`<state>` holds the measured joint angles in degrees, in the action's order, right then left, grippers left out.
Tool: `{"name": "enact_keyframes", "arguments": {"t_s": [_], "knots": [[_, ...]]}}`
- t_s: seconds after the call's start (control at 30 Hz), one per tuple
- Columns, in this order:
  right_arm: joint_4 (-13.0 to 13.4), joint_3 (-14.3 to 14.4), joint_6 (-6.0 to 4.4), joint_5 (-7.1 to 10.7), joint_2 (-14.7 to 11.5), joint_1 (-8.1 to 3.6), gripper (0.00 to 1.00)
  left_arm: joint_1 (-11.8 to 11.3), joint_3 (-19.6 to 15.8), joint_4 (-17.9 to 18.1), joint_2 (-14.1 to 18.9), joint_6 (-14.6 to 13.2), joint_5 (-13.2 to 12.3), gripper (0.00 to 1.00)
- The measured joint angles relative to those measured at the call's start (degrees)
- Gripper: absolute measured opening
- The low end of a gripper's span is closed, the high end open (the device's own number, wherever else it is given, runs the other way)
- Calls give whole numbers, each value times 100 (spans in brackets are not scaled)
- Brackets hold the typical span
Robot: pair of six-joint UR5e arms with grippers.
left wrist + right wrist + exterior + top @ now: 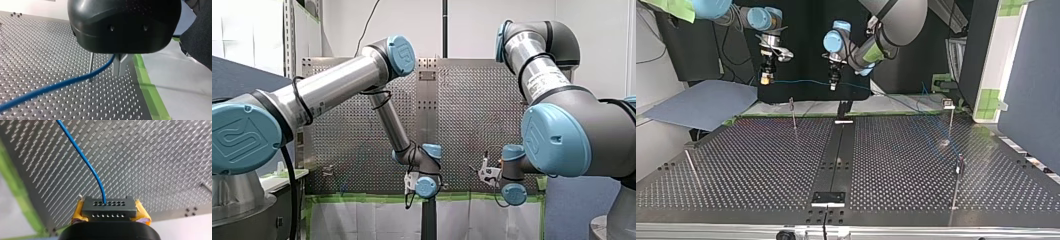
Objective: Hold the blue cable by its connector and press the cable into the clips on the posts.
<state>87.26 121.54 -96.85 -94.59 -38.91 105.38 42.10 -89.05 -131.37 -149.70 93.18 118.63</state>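
My right gripper (110,208) is clamped on the grey connector (109,205), and the blue cable (85,161) runs straight ahead from it to my left gripper (120,66), pinched shut around it, with a thin post (91,65) standing just beyond and below that taut span.

1. The left arm (337,87) reaches forward with its elbow high and its wrist bent down. The left gripper (120,68) hangs downward, its metal fingers pressed together on the blue cable (62,83).
2. The right arm (542,75) folds back, wrist low. The right gripper (110,208) has its yellow-padded fingers (79,212) clamped on either side of the connector (109,203).
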Motion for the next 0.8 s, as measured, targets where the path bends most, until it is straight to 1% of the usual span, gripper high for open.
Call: {"name": "enact_keyframes", "arguments": {"t_s": [0.1,0.23,0.3,0.43,0.6,0.73,0.8], "knots": [[160,33,23,18,159,-71,0,72,145,71,-109,85,41,0],[387,-64,47,65,383,-125,0,148,350,58,-159,133,74,0],[472,-119,49,91,448,-150,0,170,420,26,-165,143,101,0],[638,-279,66,224,517,-212,0,197,536,-7,-166,172,148,0],[645,-461,85,443,552,-281,0,202,649,-31,-204,181,197,0],[519,-628,80,628,574,-352,0,212,796,-154,-336,188,204,0],[445,-709,83,682,608,-386,0,218,875,-185,-415,190,201,0]]}}
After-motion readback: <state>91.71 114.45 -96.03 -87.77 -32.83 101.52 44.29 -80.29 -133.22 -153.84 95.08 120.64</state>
